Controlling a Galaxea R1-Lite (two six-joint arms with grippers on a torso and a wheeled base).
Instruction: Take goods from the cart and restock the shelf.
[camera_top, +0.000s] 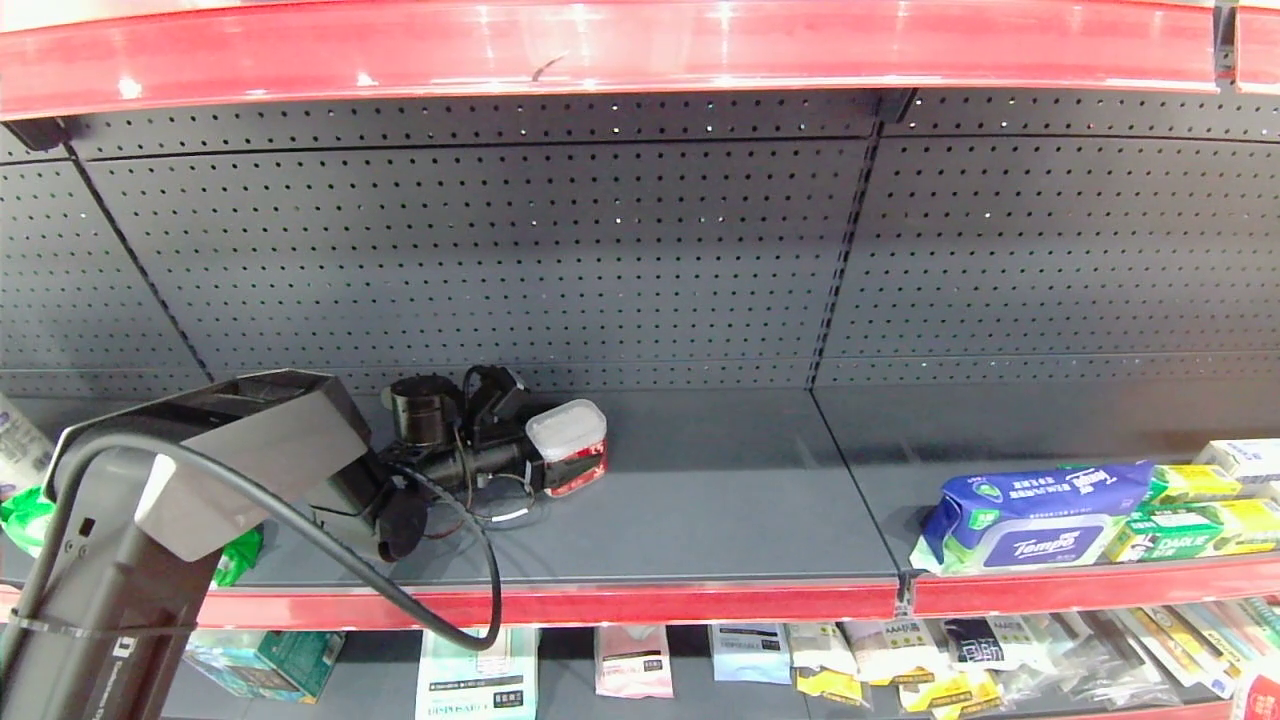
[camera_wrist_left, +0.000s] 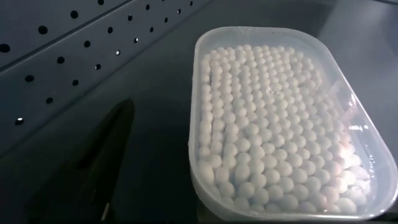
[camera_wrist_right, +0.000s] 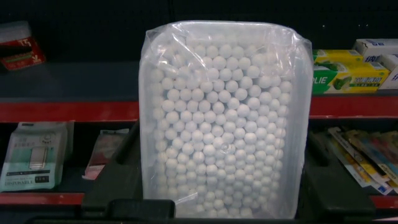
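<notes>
Closest in, your right gripper (camera_wrist_right: 224, 186) is clamped on a tub of white beads (camera_wrist_right: 224, 106), facing the shelf (camera_wrist_right: 74, 81) ahead. Your left gripper (camera_top: 528, 452) sits at a second tub (camera_top: 567, 440) on that shelf; whether it grips, you cannot tell. Bare shelf lies right of it.

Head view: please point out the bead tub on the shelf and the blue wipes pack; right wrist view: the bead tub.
shelf bead tub (camera_top: 566, 428), head view, on its clear lid.
blue wipes pack (camera_top: 1040, 492), head view, on its blue upper side.
second bead tub (camera_wrist_right: 224, 124), right wrist view, middle of its face.
</notes>
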